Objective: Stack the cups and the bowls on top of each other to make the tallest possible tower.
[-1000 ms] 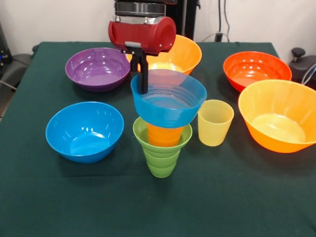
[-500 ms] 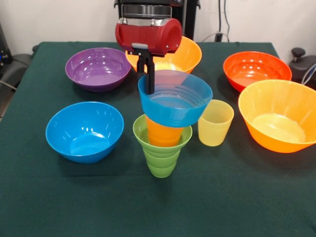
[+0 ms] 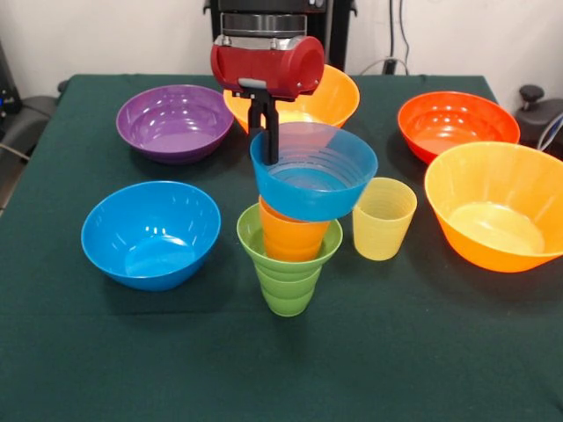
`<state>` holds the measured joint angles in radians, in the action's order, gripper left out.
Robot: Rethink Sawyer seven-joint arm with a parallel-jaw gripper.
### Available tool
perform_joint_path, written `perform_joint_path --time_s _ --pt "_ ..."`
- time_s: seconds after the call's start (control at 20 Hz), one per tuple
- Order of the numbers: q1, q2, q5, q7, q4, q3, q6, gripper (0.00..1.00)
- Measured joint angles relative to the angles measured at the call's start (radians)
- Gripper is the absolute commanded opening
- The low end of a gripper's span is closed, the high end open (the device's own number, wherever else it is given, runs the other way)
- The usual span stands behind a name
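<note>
Near the middle of the green table stands the tower: a green ribbed cup at the bottom, an orange cup nested in its wide mouth. On top sits a translucent blue bowl, tilted, its rim pinched by the black gripper. A pale yellow cup stands just beside the tower. A medium blue bowl sits toward one side edge, a big orange bowl toward the other. A purple bowl, a second big orange bowl and a red-orange bowl line the far edge.

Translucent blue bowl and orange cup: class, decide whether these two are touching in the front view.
Cannot tell. In the front view the translucent blue bowl, held at its rim by the pincer, overlaps the orange cup; its base hides the cup's rim, so neither contact nor gap shows.
</note>
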<state>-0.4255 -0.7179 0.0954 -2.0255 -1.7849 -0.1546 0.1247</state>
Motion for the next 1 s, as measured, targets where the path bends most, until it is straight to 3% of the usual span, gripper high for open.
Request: perform_joint_path --time_s 1.0 --pt "-0.008 0.000 -0.036 0.000 -0.005 -0.001 0.000 0.00"
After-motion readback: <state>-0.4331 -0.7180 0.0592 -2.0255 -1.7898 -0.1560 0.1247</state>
